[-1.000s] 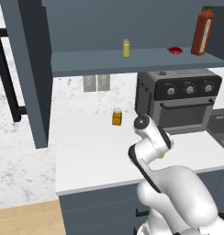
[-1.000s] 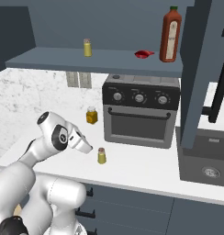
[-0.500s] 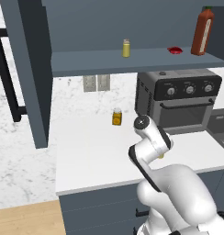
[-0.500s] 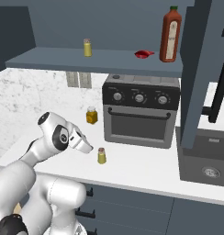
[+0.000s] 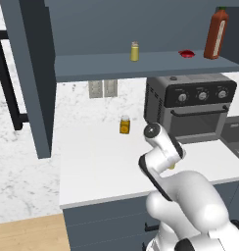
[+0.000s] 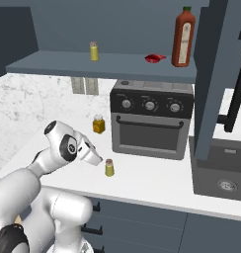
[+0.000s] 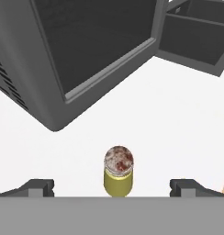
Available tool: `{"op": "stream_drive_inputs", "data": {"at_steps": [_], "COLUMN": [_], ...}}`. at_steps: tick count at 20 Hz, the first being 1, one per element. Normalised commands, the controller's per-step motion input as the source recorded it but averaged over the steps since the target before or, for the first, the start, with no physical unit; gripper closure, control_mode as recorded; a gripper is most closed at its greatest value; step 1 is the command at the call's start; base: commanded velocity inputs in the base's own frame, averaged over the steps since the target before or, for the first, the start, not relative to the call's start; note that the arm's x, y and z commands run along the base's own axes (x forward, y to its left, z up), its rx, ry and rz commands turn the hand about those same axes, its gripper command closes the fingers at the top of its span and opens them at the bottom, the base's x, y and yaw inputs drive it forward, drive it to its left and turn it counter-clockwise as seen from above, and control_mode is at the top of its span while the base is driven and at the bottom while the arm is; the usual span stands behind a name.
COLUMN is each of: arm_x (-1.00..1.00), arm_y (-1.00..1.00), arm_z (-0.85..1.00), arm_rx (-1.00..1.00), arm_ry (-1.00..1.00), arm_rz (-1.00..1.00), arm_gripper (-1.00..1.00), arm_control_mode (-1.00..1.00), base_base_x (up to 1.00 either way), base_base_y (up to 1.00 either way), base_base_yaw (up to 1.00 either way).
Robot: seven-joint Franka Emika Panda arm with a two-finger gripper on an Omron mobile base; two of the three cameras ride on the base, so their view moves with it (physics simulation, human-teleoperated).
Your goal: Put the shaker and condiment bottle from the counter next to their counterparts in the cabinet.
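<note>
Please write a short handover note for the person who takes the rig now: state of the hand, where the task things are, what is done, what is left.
Hand: open, empty, fingertips either side of the shaker, not touching it.
Shaker: upright on the counter, in front of the toaster oven.
Condiment bottle: standing on the counter, left of the toaster oven.
Shelf shaker: stands alone, further left on the shelf.
Done: nothing placed yet.
Left: close on the shaker, lift it, set it beside the shelf shaker; then put the condiment bottle next to its counterpart in the cabinet.
Orange-yellow jar on the counter is the condiment bottle.
</note>
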Motion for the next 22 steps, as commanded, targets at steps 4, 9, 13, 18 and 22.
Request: {"op": "stream_drive_inputs", "data": {"at_steps": [4,9,13,18,22], "arm_x": [0.0,0.0,0.0,0.0,0.0], "arm_y": [-0.1,-0.08,-0.05,-0.09,-0.15], "arm_z": [-0.13,-0.16,-0.21,-0.24,-0.24], "arm_rx": [0.0,0.0,0.0,0.0,0.0], "arm_ry": [-0.01,-0.01,-0.01,-0.01,0.0], "arm_rz": [-0.01,-0.01,-0.01,-0.01,0.0], "arm_gripper": [-1.0,-1.0,-1.0,-1.0,-1.0], "arm_control_mode": [-1.0,-1.0,-1.0,-1.0,-1.0], "base_base_x": [0.0,0.0,0.0,0.0,0.0], "base_base_y": [0.0,0.0,0.0,0.0,0.0], "base_base_yaw": [0.0,0.0,0.0,0.0,0.0]}}
